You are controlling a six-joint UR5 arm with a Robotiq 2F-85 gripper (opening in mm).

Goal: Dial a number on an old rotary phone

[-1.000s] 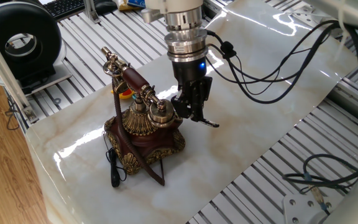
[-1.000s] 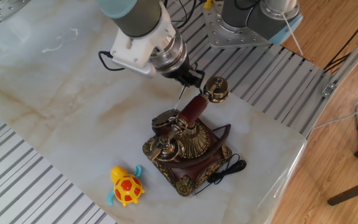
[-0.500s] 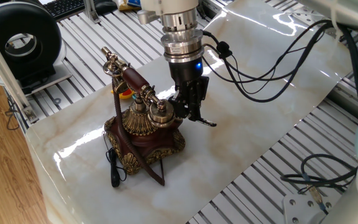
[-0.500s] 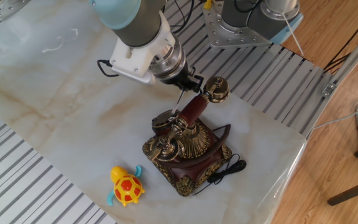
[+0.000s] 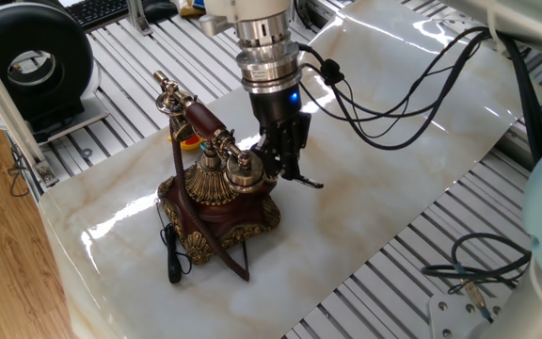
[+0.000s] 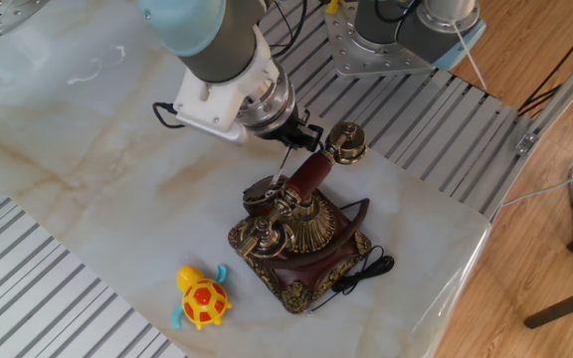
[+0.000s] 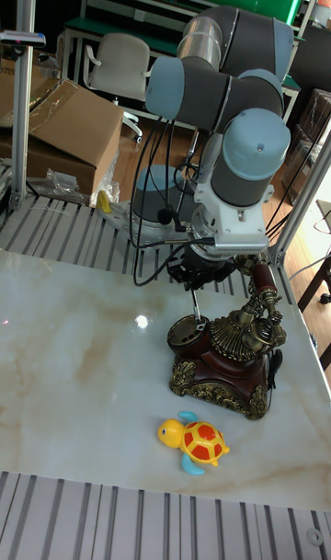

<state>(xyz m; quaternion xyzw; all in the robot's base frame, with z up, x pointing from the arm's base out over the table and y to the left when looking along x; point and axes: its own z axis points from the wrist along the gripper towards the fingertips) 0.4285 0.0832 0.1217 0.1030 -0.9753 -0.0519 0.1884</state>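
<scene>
Marble-patterned table (image 5: 384, 169) with old rotary phone (image 5: 216, 202) near its left end, gripper (image 5: 288, 168) clenched on a slim pen (image 5: 306, 181) beside the dial, other fixed view, pen tip at the phone (image 6: 301, 239), toy turtle (image 6: 202, 297) nearby, tall view, gripper (image 7: 195, 280) above the phone (image 7: 227, 353).

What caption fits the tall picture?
Robot gripper holding a thin pen over the old rotary phone, toy turtle nearby.

Three cameras ring one table (image 6: 88, 149) — opposite sides, front.
</scene>
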